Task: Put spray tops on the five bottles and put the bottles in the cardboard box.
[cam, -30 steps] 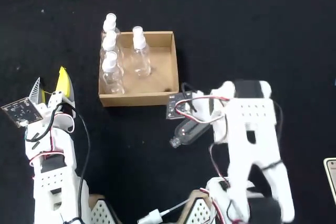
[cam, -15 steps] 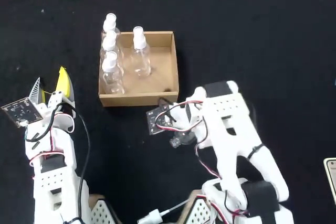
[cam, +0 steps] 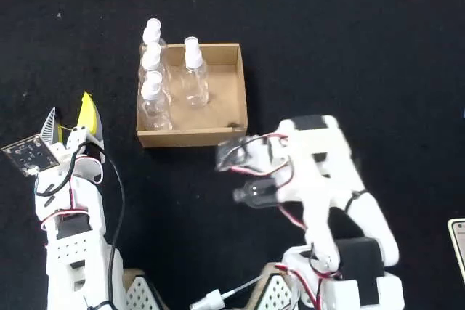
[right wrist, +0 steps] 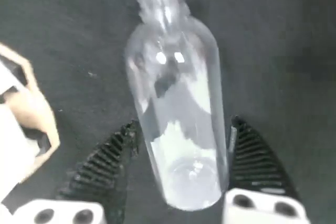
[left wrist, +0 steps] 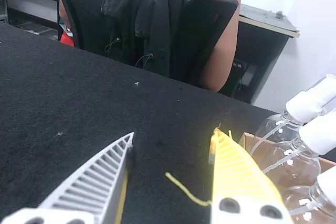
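Just off the near wall of the cardboard box [cam: 192, 136], with open black counter [cam: 378, 56] all round, the right gripper [right wrist: 182, 125] clasps the uncapped bottle [right wrist: 176, 98] near its base. The bottle's long axis lies roughly level, with the neck toward the left arm's side, and from above the arm hides only its base end. The left gripper [left wrist: 173, 136] is half open beside the box.

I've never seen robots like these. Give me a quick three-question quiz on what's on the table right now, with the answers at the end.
1. How many bottles stand in the cardboard box?
2. True or false: the bottle in the right arm's jaws already has a spray top.
3. Where is the loose spray top? A) inside the box B) lying on the table between the arms' bases C) in the left arm's jaws

Key: 1. four; 2. false; 3. B
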`<state>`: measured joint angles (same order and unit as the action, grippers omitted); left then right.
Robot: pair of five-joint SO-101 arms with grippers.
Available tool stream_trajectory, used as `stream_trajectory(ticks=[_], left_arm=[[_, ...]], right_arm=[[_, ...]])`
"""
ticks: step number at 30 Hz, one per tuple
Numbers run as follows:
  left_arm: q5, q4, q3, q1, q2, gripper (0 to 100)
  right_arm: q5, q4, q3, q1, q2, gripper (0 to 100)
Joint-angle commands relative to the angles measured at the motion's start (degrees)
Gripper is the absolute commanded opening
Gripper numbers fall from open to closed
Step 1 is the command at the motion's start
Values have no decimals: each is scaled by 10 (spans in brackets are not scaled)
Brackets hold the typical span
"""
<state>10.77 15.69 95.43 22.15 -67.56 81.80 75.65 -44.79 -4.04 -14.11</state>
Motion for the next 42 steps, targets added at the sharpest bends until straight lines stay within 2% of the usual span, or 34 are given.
stream_trajectory(ticks=[1, 7, 10, 12, 18, 23, 27, 34, 39, 42], left_arm=[[-3, 13, 12, -5, -1, 209], [-3, 13, 11, -5, -1, 209], [-3, 13, 11, -5, -1, 209], [-3, 13, 11, -5, -1, 209], [-3, 13, 13, -5, -1, 209], [-3, 13, 13, -5, -1, 209], [-3, 13, 13, -5, -1, 209], [-3, 13, 12, -5, -1, 209], [-3, 13, 12, -6, -1, 209], [-3, 13, 12, -6, -1, 209]], right_arm=[[-45, -10, 26, 105, -5, 223], [-170, -5, 73, 285, 11, 223], [-239, -3, 95, 338, 27, 224], [-254, 17, 117, 353, 29, 227], [-235, 100, 199, 274, 20, 239], [-236, 144, 218, 186, 8, 351], [-236, 86, 164, 151, 33, 356], [-234, -36, 75, 149, 76, 356], [-241, -96, 45, 154, 77, 289], [-290, -136, 44, 155, 77, 138]])
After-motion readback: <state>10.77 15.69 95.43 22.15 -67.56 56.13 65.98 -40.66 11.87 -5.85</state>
